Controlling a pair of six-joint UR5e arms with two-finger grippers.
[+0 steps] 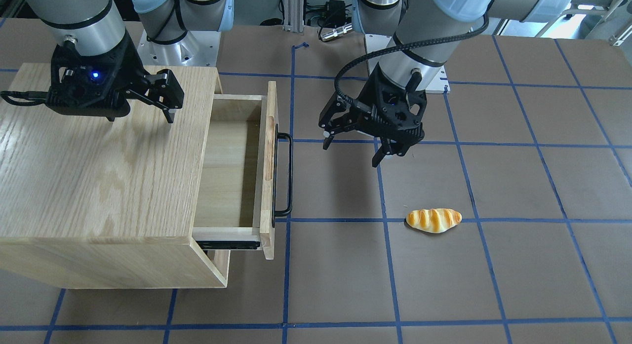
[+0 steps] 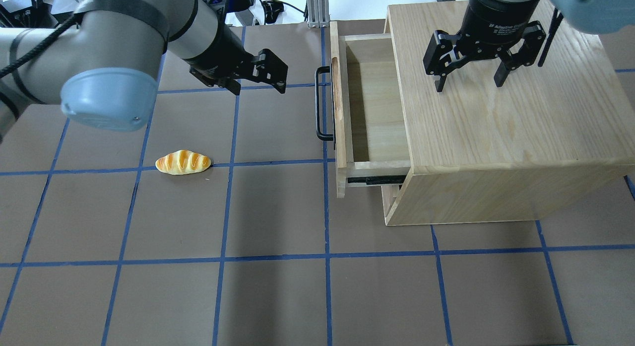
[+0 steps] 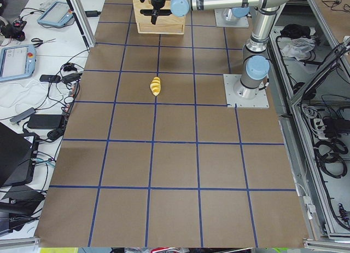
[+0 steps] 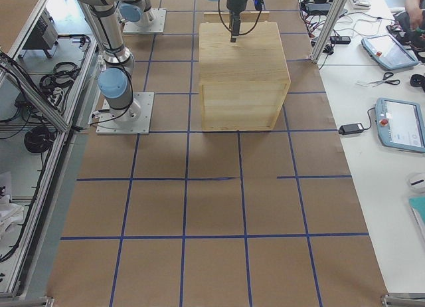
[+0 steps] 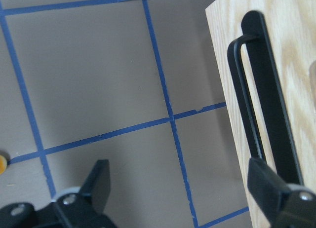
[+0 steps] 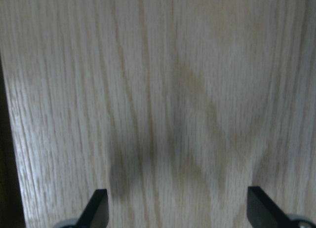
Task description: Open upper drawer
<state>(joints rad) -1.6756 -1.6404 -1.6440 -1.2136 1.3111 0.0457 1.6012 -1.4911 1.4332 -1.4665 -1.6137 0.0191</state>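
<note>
The upper drawer [image 1: 269, 171] of the oak cabinet [image 1: 98, 161] is pulled out and its inside is empty. Its black bar handle [image 1: 289, 173] faces the table's middle. The drawer [image 2: 340, 112] and its handle [image 2: 320, 103] also show in the overhead view. My left gripper [image 2: 259, 89] is open and empty, hovering over the table a short way from the handle, not touching it. The left wrist view shows the handle [image 5: 261, 90] on the drawer front [image 5: 296, 50]. My right gripper [image 2: 469, 85] is open and empty just above the cabinet top [image 2: 496, 122].
A toy bread roll [image 1: 433, 219] lies on the brown table with blue tape lines [image 1: 345, 285], to the left arm's side of the drawer. It also shows in the overhead view [image 2: 182, 162]. The cabinet stands on the robot's right half.
</note>
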